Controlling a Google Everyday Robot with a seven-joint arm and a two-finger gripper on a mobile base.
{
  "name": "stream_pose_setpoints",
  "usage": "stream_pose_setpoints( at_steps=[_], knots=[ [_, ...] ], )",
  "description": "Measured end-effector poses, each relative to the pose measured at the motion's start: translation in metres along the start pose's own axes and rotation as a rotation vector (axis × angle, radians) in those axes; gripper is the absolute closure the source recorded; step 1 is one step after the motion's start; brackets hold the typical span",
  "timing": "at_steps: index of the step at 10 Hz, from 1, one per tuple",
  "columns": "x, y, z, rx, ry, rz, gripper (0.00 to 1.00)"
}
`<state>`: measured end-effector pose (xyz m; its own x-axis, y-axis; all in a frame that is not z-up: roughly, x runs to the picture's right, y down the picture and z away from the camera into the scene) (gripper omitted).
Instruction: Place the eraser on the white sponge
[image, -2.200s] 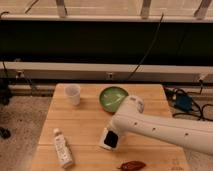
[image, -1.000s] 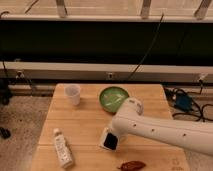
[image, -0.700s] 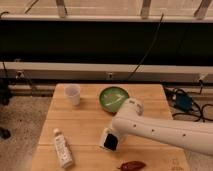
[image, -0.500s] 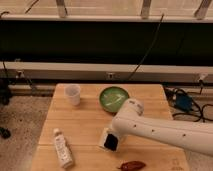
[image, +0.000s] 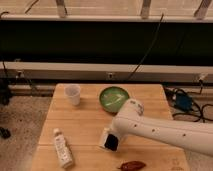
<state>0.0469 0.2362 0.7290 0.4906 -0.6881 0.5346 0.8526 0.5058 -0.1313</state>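
Gripper (image: 111, 141) has sunk slightly, low over table (image: 85, 125)

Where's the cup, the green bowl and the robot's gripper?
cup (image: 73, 94), camera view, its white side wall.
green bowl (image: 109, 96), camera view, its green inside.
gripper (image: 111, 140), camera view, its lower end, low over the table's (image: 85, 125) front middle.

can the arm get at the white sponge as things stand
Probably yes: the tool sits low over the table at its front middle, the white sponge already in its jaws. The bottle and reddish pepper lie off to the sides.
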Motion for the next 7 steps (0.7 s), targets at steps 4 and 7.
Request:
stream_pose_setpoints(
  at_steps=[4, 7],
  knots=[
    [0.0008, 0.0012, 0.0025, 0.002, -0.007, -0.004, 0.84],
    [0.0012, 0.0018, 0.0037, 0.001, -0.011, -0.007, 0.84]
  ],
)
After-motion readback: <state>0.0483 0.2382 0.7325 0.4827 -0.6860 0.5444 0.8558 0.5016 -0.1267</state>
